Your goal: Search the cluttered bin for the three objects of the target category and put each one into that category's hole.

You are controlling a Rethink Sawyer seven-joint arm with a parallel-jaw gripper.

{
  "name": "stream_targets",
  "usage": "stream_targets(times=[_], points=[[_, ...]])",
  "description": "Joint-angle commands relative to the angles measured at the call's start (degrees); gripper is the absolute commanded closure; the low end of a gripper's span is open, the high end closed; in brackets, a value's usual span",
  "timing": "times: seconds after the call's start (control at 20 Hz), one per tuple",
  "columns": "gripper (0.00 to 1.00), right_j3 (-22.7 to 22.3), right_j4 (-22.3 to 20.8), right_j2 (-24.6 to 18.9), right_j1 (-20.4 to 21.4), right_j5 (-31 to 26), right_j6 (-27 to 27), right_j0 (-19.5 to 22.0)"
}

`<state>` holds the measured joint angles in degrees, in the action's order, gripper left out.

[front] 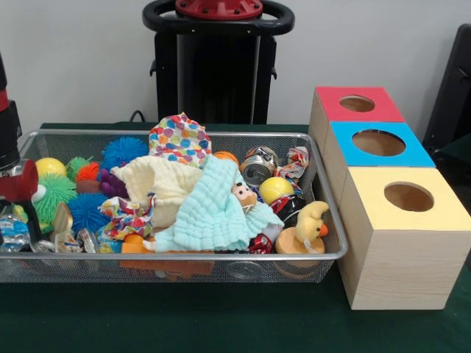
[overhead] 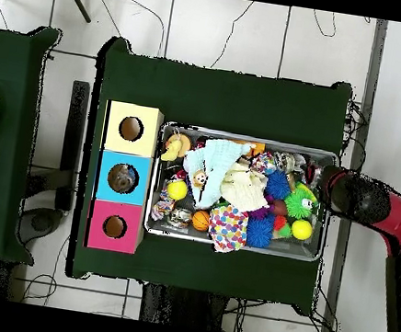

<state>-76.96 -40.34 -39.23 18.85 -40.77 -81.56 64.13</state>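
Filling the wire-mesh bin point(front: 184, 266) is a heap of mixed goods, and no single target category can be picked out from the views. A pale mint muslin cloth point(front: 215, 212) is draped across the middle, with a cream cloth point(front: 158, 185) behind it and a polka-dot fabric piece point(front: 179, 138) at the back. Spiky rubber balls are gathered at one end: a blue one point(front: 124, 152), a green one point(front: 55, 195) and a small orange one point(front: 87, 171). A smooth yellow ball point(front: 274, 189) and a crushed metal can point(front: 258, 168) are seen beside the cloths, and a yellow plush duck point(front: 313, 224) is seated at the bin's corner nearest the boxes.

Just beside the bin, three wooden boxes are set in a row, each with a round hole in its top: a yellow-topped box point(front: 406, 243), a blue-topped box point(front: 377, 143) and a red-topped box point(front: 357, 104). Their sides are bare pale wood.

A dark green cloth is laid over the table point(front: 221, 323). A plain light wall is noted behind, and a tiled floor point(overhead: 214, 36) with loose cables is seen from overhead.

The gripper point(front: 16, 184) is positioned over the bin's end farthest from the boxes, at the edge of the front view; its fingers are spread. The red and black arm point(overhead: 374, 209) is seen reaching over that end.
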Motion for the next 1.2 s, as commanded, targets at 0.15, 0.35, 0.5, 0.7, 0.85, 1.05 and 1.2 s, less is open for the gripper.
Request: stream_targets(times=[0.15,0.35,0.5,0.7,0.85,1.05,1.2], points=[[0.00,5.3,-6.9,-1.6,-6.8,1.0,22.3,-0.5],[0.00,5.7,-6.9,-1.6,-6.9,0.8,22.0,-1.1],[0.00,5.9,-6.8,-1.4,-6.8,0.8,22.1,-1.2],[0.00,6.7,-6.6,-1.0,-7.2,0.3,23.3,-1.2],[0.00,6.9,-6.6,-0.2,-7.2,-0.4,23.6,-1.5],[0.00,7.6,-6.1,0.0,-7.6,-1.5,25.4,-1.1],[0.00,6.8,-6.0,0.4,-6.9,-1.9,25.7,-1.2]])
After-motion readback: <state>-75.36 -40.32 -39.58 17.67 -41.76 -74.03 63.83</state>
